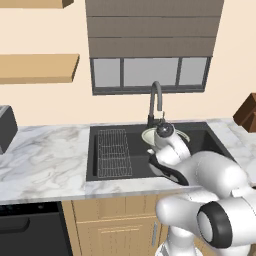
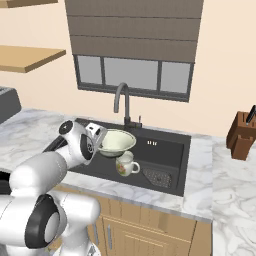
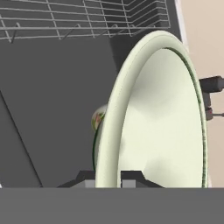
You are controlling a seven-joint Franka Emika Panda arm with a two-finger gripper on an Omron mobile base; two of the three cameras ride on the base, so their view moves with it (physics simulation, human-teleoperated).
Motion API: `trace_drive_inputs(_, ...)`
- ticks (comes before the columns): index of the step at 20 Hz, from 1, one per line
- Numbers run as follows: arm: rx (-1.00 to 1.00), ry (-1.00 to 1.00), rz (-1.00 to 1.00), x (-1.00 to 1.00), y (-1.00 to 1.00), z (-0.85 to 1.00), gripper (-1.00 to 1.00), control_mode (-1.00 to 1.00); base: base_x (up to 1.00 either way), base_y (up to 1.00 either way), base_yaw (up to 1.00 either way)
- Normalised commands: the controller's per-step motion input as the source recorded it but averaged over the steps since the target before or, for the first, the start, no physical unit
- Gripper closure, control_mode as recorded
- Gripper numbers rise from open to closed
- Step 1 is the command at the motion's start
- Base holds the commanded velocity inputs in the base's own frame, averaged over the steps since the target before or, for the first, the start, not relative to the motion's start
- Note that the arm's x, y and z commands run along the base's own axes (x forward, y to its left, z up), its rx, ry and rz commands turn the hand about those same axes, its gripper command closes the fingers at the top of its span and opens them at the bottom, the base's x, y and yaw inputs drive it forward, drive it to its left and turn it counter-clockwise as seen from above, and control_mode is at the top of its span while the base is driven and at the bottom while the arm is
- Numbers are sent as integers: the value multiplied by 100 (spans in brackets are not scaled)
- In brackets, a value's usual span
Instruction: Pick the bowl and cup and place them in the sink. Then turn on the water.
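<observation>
The wire rack [image 1: 113,152] occupies the left part of the sink [image 1: 107,172], which is recessed in the marble worktop [image 1: 45,160]. To its right, the claw [image 3: 108,178] is clamped on the near rim of the bowl [image 2: 117,140], one finger [image 3: 130,179] inside and one outside the wall. The bowl hangs above the basin floor, in front of the faucet [image 2: 121,102], its opening facing upward and slightly tilted. The release point lies directly below the claw, so the coming move is judged to be a short descent. A handled cream jug [image 2: 126,164] stands on the basin floor just below and to the right of the bowl; contact is possible. A knife block [image 2: 243,132] stands far right. Count: one bowl, one jug, one rack, one faucet, one arm.
</observation>
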Motion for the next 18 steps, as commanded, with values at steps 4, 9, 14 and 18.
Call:
trace_drive_inputs(4, 0, -5, 5, 8, -17, -22, 100, -100, 0, 0, 0)
trace_drive_inputs(9, 0, -5, 0, 9, -21, -14, 100, -100, 0, 0, 0)
trace_drive_inputs(14, 0, -2, 0, 11, -10, -14, 100, -100, 0, 0, 0)
trace_drive_inputs(18, 0, 0, 0, 7, 0, -16, 100, -100, 0, 0, 0)
